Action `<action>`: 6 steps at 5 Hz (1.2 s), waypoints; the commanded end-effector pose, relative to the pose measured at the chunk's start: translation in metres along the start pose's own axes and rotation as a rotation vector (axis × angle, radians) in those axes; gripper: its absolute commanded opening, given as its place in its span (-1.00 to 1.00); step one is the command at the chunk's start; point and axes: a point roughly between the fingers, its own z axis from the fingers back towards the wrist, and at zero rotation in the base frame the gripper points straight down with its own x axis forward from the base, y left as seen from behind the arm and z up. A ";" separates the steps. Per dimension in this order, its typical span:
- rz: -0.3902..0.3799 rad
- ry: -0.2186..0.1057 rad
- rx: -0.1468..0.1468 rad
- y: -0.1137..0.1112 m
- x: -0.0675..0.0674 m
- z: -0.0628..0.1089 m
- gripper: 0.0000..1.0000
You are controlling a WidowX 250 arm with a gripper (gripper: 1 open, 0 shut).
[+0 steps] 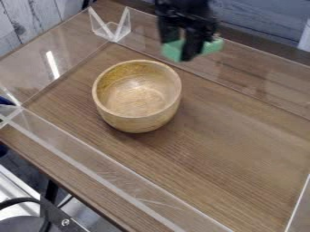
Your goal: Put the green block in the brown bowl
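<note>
One brown bowl (137, 97) stands with nothing inside.

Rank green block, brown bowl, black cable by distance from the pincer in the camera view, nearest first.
1. Green block: at the pincer, upper middle.
2. Brown bowl: below it, slightly left.
3. Black cable: lower left corner.

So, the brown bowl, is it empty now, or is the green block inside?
Empty: the bowl shows its bare inside, and the green block is up at the gripper.
</note>
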 end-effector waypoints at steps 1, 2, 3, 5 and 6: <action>0.033 -0.042 0.034 0.032 -0.015 0.012 -1.00; 0.036 -0.014 0.045 0.041 -0.030 -0.004 -1.00; 0.038 0.011 0.052 0.046 -0.038 -0.020 -1.00; 0.041 0.042 0.056 0.049 -0.043 -0.036 -1.00; 0.043 0.055 0.054 0.050 -0.045 -0.042 -1.00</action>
